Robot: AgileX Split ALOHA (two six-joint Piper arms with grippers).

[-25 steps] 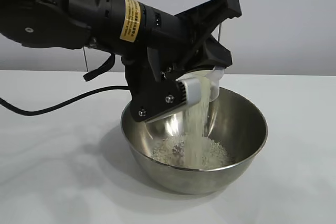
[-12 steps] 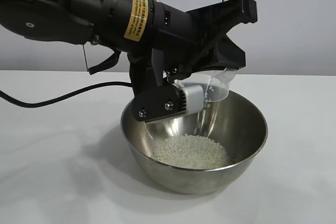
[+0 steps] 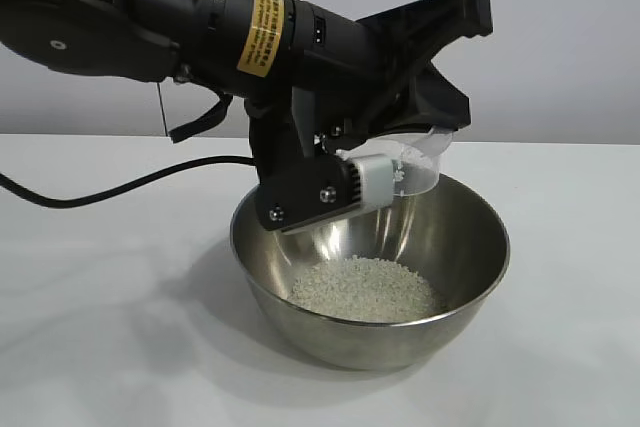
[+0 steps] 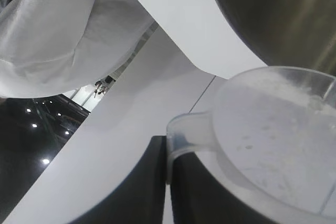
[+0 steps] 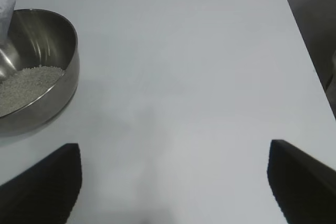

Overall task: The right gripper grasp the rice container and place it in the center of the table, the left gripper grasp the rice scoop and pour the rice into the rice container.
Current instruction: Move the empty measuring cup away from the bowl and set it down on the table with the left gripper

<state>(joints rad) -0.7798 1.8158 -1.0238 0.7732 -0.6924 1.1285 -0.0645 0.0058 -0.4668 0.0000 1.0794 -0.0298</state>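
In the exterior view, the left gripper (image 3: 385, 162), reaching in from the upper left of the frame, is clamped tight on the rice scoop (image 3: 420, 162), held just above the far rim of the rice container (image 3: 470, 277) at centre frame on the tabletop (image 3: 100, 327). Compared with one second earlier, the falling stream has stopped, the scoop is still tipped over the container and appears nearly empty, and the rice (image 3: 365, 289) lies as a settled heap in the container bottom. The right gripper (image 5: 173, 182) hangs with fingers spread wide and empty above bare tabletop, the container at the left edge of its wrist view.
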